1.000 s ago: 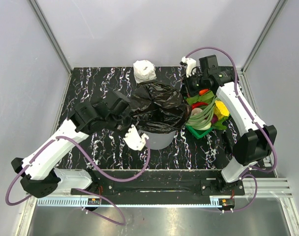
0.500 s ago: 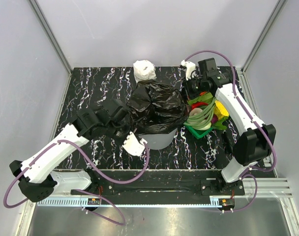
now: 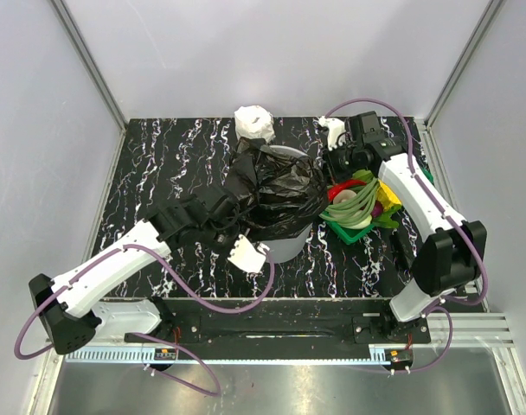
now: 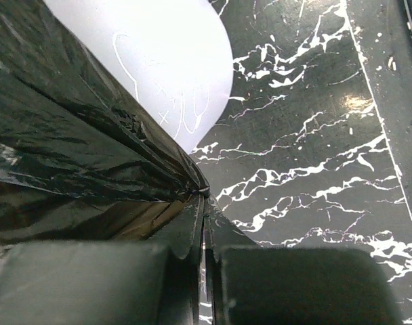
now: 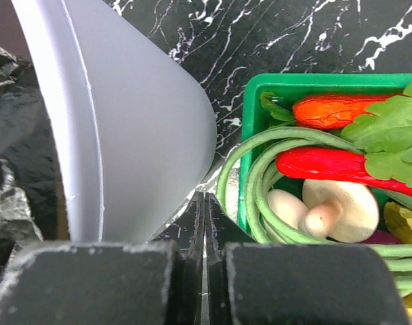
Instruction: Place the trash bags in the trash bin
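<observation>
Pinching a fold of the trash bags [image 3: 276,186], our left gripper [image 4: 204,245] has its fingers pressed nearly together on the black film just left of the trash bin [image 3: 285,248], while most of the film sits heaped over the bin's mouth. Our right gripper [image 5: 204,233] has its fingers meeting with no gap, high above the gap between the bin's right wall and the green basket [image 5: 307,81]; we cannot tell whether film is caught there.

The trash bags [image 3: 276,188] lie heaped over the trash bin [image 3: 285,249], basket [image 3: 348,233] just right (roll [image 3: 254,123] behind).
</observation>
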Controlling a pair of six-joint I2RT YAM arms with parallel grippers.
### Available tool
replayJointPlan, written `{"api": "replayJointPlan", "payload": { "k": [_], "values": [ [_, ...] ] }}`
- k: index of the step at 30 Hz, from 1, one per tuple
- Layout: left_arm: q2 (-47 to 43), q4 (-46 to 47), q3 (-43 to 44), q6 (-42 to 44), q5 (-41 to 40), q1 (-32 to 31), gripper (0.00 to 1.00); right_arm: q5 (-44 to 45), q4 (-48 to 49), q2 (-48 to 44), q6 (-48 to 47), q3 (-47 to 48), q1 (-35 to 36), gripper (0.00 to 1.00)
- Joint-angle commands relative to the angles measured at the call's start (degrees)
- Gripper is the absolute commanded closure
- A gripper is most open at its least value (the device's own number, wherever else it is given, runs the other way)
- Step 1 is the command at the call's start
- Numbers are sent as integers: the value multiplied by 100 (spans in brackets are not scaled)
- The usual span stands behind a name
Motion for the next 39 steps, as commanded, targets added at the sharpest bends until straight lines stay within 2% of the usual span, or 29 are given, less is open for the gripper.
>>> {"api": "replayJointPlan", "payload": {
  "k": [1,3,6,8,11,12,15,22,27,34,39],
  "values": [
    [-12,475,-16,-211,22,8,100,458,208,-417,-262,25,-7,99],
    [-21,467,54,-273,-49,17,96,871,217,-566,-271,156,-8,93],
    [-47,475,178,-335,-58,8,85,1399,217,-795,-341,463,-16,75],
    [-47,467,257,-361,-102,17,81,1602,147,-892,-428,788,-7,64],
    [14,467,275,-344,-207,-1,76,1226,-387,-770,-543,1586,1,48],
    [23,475,266,-326,-242,-1,75,894,-738,-665,-569,1946,10,37],
    [41,493,213,-300,-287,-1,71,565,-1136,-392,-657,2450,185,27],
    [32,493,310,-343,-383,-10,71,1189,-1225,-32,-1149,2521,1055,24],
    [41,467,389,-352,-401,-27,71,1724,-1251,276,-1422,2574,1424,23],
    [41,440,407,-343,-462,-62,71,2568,-1251,522,-1712,2548,1750,23],
    [58,431,415,-326,-480,-71,71,2867,-1023,497,-1738,2328,1812,28]
  ]
}}
